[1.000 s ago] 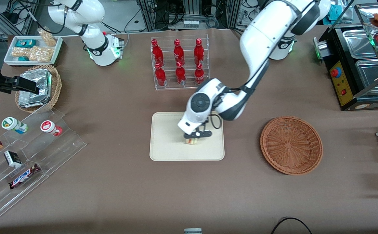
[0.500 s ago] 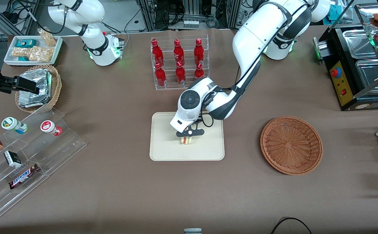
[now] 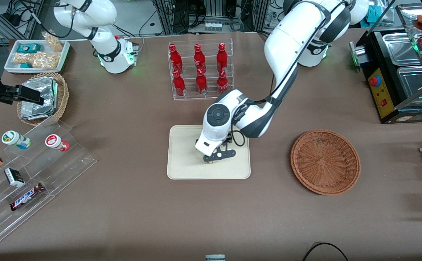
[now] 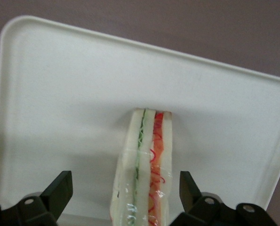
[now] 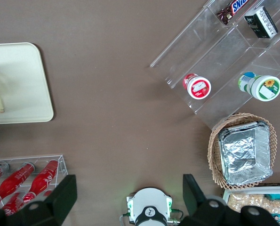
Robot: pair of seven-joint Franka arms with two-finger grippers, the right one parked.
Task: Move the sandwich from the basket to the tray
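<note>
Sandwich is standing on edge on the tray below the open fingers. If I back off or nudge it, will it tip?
Probably. The sandwich stands on a narrow edge on the tray, so a nudge may topple it. Its clear wrap looks slippery. The gripper is above it with fingers apart, so lifting straight up seems safest.

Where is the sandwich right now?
The sandwich stands on edge on the tray, below the open fingers of the gripper; the basket holds nothing.

red-and-green-striped sandwich [image 4: 147, 169], cream tray [image 4: 60, 94]
</note>
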